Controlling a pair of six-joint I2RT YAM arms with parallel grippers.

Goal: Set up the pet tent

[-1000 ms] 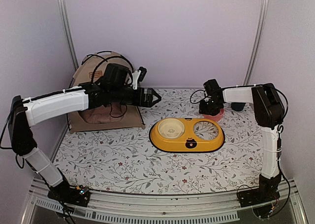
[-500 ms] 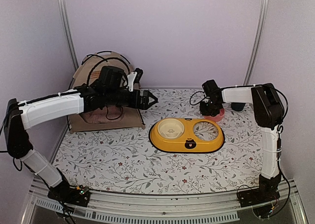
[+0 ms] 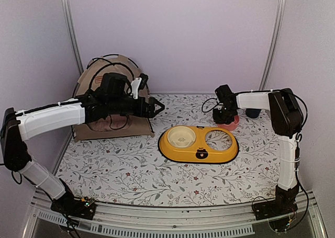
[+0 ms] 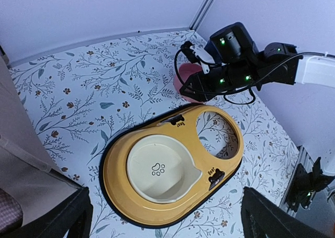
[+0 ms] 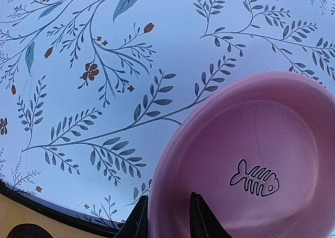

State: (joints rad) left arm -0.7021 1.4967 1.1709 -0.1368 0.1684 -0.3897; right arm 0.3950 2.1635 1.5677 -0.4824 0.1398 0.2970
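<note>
The tan pet tent (image 3: 119, 124) leans in the back left corner, with thin black poles looping over its top and a brown label patch. A checked cushion (image 3: 100, 124) shows low in its front. My left gripper (image 3: 156, 108) hangs open and empty just right of the tent, above the table. In the left wrist view its fingers (image 4: 57, 217) stand wide apart over the yellow feeder tray (image 4: 217, 138), with tent fabric (image 4: 15, 144) at the left edge. My right gripper (image 3: 226, 115) is closing on the rim of a pink bowl (image 5: 261, 144) at the back right.
The yellow double-bowl tray (image 3: 199, 144) lies mid-table with a white bowl (image 3: 181, 137) in its left hole. A dark cup (image 3: 253, 113) stands behind the right arm. Walls and metal posts close the back and sides.
My left arm has drawn back to the left toward the tent, its gripper still open. The right gripper has been closing on the pink bowl.
</note>
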